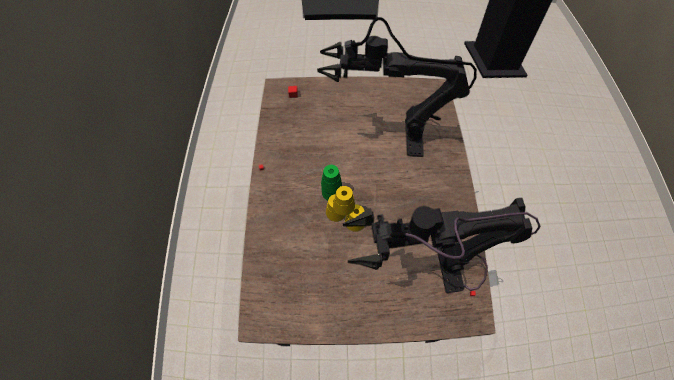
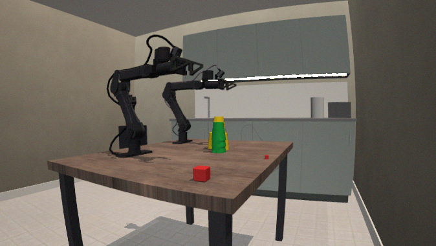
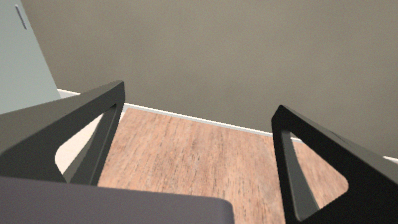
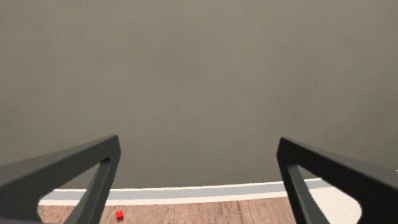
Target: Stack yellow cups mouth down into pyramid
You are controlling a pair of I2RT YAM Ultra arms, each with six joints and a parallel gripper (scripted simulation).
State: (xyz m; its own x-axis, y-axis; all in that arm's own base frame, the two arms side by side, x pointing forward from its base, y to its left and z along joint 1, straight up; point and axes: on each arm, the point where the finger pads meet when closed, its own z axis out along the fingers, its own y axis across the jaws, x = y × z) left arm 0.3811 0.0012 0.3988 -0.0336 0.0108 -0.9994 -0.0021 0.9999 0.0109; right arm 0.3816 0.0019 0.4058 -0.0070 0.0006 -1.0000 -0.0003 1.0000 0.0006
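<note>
Three yellow cups stand mouth down near the table's middle. Two stand side by side (image 1: pixel 334 210) (image 1: pixel 356 218), and the third yellow cup (image 1: pixel 344 198) sits on top across them. In the exterior view a green cup (image 2: pixel 218 137) hides most of them; only the top yellow cup (image 2: pixel 218 119) and the edges of the lower ones show. My left gripper (image 1: pixel 361 240) is open and empty, raised just beside the stack. The stack does not show in the left wrist view (image 3: pixel 200 150). My right gripper (image 1: pixel 330 61) is open and empty, high over the far table edge.
The green cup (image 1: pixel 331 181) stands mouth down right next to the yellow stack. A red cube (image 1: pixel 292 91) lies near a far corner. A tiny red cube (image 1: pixel 261 167) lies at the table's edge. Another tiny red cube (image 1: pixel 472 293) lies by the left arm's base.
</note>
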